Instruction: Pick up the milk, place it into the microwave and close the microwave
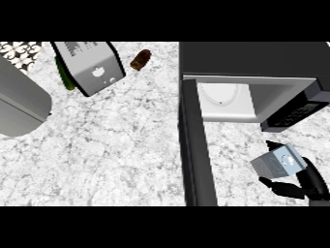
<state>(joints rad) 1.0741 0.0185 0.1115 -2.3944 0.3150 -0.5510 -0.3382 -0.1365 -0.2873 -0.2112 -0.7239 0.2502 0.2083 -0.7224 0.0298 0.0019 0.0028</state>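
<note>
I have the milk carton [278,163] in my right hand [307,184], fingers curled round its sides; it looks light, stiff, smooth-sided, so a mid-body hold suits before entering the open microwave [267,72].

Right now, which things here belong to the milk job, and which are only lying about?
Belong to the job:
- milk, held in the right hand
- microwave, its door open

Only lying about:
- toaster
- brown item beside the toaster
- green item half hidden behind the toaster
- grey appliance at the left edge
</note>
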